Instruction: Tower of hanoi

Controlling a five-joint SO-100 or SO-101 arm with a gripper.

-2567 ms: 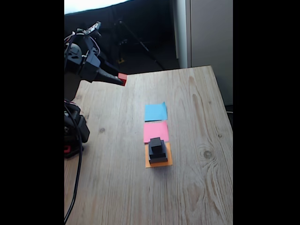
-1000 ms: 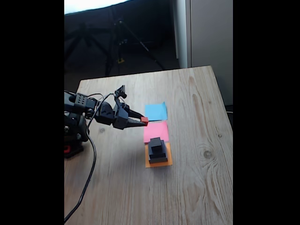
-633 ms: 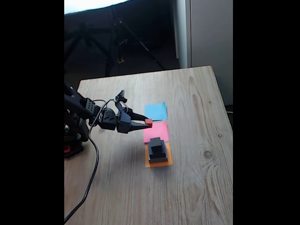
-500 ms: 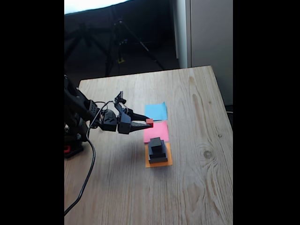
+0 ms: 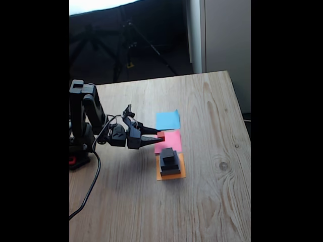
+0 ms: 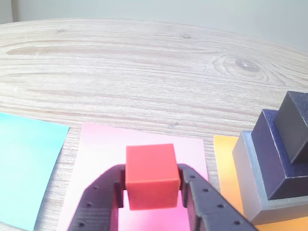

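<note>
In the fixed view, the black arm reaches from the left across the wooden table (image 5: 212, 201), its claw (image 5: 160, 136) closed on a tiny red cube (image 5: 161, 135) at the left edge of the pink paper square (image 5: 170, 140). A blue paper square (image 5: 167, 120) lies just beyond the pink one, and an orange paper square (image 5: 171, 174) lies just in front of it. On the orange square stands a stepped stack: a large flat grey block (image 5: 170, 169) at the bottom, a medium black block (image 5: 168, 161) on it, and a small black cube (image 5: 167, 154) on top.

In the wrist view, the claw (image 6: 152, 190) pinches the red cube (image 6: 151, 174) by its two sides, above the pink square (image 6: 101, 159). The cube is plain matte red with sharp edges. The blue square (image 6: 26, 168) lies to the left. At the right, the grey block (image 6: 251, 185) sits on the orange square (image 6: 224, 154), bearing the medium black block (image 6: 274, 156) and the small black cube (image 6: 296, 125), each smaller than the one beneath.
</note>
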